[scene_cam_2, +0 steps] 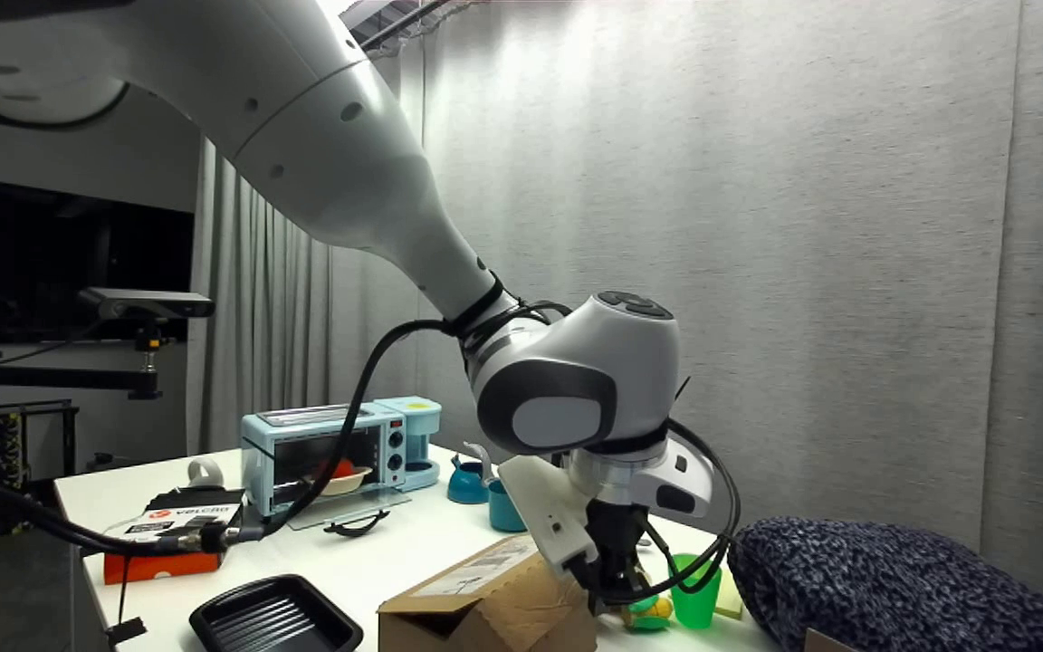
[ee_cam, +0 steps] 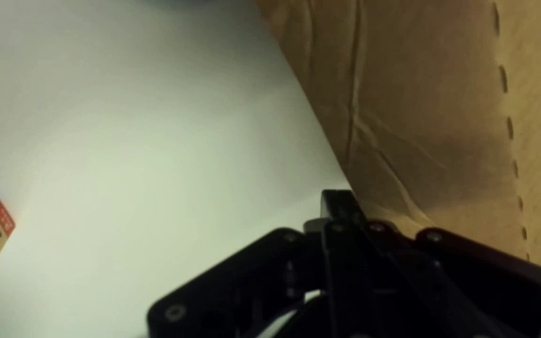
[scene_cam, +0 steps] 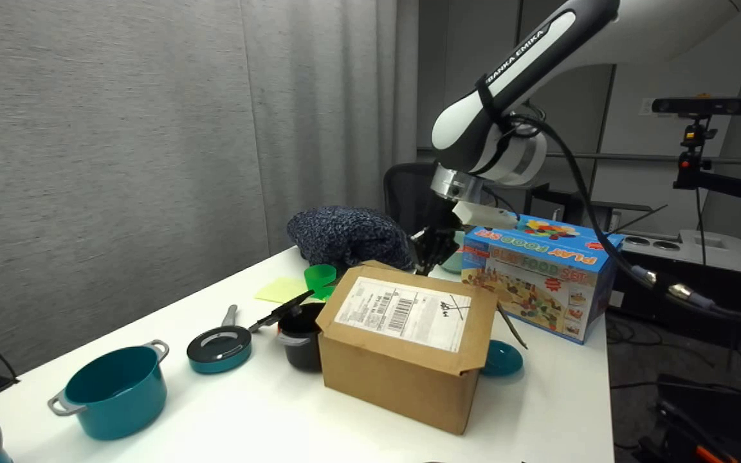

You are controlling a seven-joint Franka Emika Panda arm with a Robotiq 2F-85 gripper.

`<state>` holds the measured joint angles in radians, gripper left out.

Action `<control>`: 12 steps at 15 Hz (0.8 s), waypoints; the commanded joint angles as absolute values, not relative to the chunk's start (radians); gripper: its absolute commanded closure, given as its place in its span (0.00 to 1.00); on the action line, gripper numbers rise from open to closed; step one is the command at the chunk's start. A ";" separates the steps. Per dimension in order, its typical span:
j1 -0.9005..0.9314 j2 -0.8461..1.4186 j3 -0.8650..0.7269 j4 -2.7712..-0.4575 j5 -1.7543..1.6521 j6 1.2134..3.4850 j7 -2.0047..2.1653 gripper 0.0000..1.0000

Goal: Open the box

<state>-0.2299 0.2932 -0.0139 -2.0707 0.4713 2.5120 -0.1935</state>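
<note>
Pointing down, the closed pincer [ee_cam: 340,199] hangs beside the cardboard box [scene_cam: 393,382].

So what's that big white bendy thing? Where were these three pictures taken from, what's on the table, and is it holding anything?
That's a robot arm. It bends at its joints, a bit like yours, and ends in a black gripper, its pinching hand. Two pictures look at it from outside. The close-up is taken from the robot's own wrist.

On the white table you can see a brown cardboard box with a white label, a blue play food box, a teal pot, a small pan and a green cup, among other things.

The robot's job is to open the brown box. The gripper is right by it and looks closed, but I can't tell whether it has pinched the cardboard edge.
</note>
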 commanded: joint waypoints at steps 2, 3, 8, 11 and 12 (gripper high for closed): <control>-0.289 0.216 0.017 -2.068 0.667 2.420 -0.375 1.00; -0.287 0.204 0.010 -2.070 0.702 2.392 -0.409 1.00; -0.273 0.164 -0.032 -2.070 0.813 2.224 -0.534 1.00; -0.250 0.134 -0.040 -2.075 0.817 2.161 -0.591 1.00; -0.243 0.123 -0.041 -2.075 0.810 2.147 -0.608 1.00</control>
